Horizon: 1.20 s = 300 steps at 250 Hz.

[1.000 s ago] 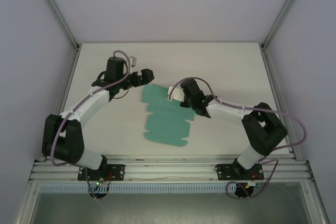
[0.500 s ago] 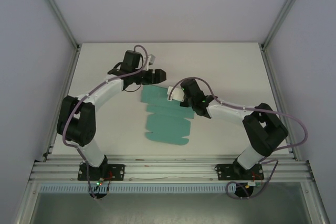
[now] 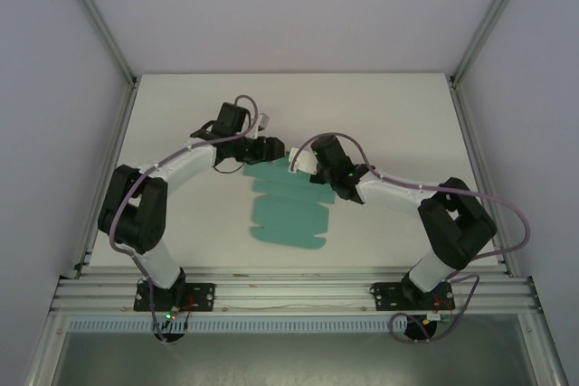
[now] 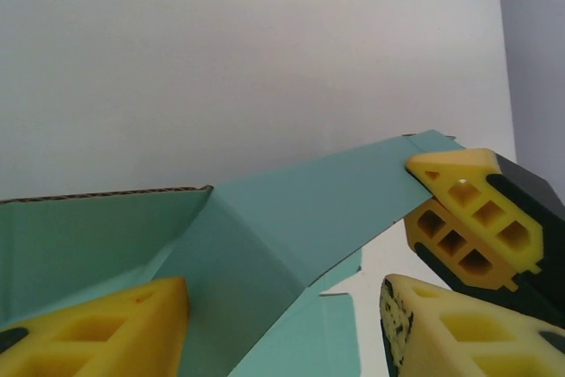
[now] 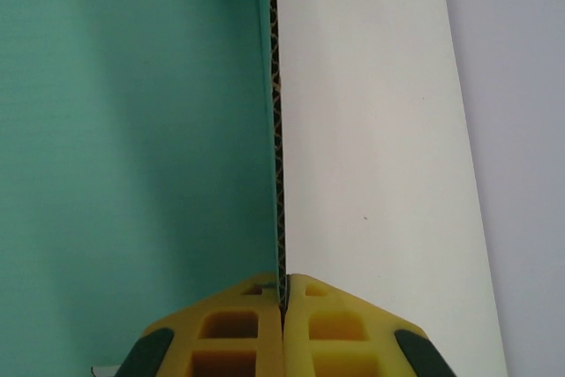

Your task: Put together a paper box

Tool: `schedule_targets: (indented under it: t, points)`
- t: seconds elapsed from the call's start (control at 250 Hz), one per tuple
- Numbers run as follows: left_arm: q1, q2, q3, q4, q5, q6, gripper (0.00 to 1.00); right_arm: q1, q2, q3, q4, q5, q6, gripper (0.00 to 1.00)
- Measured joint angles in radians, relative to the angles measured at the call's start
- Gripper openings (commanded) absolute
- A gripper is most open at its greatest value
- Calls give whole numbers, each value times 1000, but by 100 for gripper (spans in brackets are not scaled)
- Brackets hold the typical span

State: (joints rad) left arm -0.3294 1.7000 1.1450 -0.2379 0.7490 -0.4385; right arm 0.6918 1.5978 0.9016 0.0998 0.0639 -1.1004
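Observation:
The paper box (image 3: 286,212) is a flat teal-green die-cut sheet lying mid-table, with its far flap lifted. My right gripper (image 3: 318,174) is at the sheet's far right corner, shut on the raised flap's edge (image 5: 275,130); the card's corrugated edge runs straight up from between its yellow fingers (image 5: 238,328). My left gripper (image 3: 264,149) is over the sheet's far left part. In the left wrist view its jaws (image 4: 284,306) stand apart on either side of the folded teal card (image 4: 265,245), touching nothing that I can see. The right gripper's yellow fingers (image 4: 472,218) pinch the flap's tip there.
The white table (image 3: 380,106) is bounded by aluminium frame posts (image 3: 475,51) and grey side walls. Both arm bases sit on the rail (image 3: 289,294) at the near edge. Bare table lies behind and to either side of the sheet.
The left arm has swung right and inward to the sheet's far edge, and its jaws have narrowed. The right gripper and the sheet have stayed put.

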Motion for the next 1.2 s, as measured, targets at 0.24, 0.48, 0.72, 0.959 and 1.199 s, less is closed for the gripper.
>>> schedule_targets:
  t: [0.24, 0.48, 0.72, 0.959, 1.199]
  points:
    - [-5, 5, -71, 212, 54, -167, 54, 14, 0, -2, 22, -3, 0, 0]
    - [-17, 51, -117, 393, 44, -322, 39, 13, 0, -18, 30, 16, 0, 0]
    - [-43, 56, -122, 422, -16, -393, 26, 13, 0, -34, 40, 21, 0, 0]
    - [-60, 54, -121, 410, -59, -407, 25, 14, 0, -43, 47, 26, 0, 0]
    - [-70, -5, -122, 311, -118, -291, 79, 30, -32, -56, 60, 9, 3, 0]
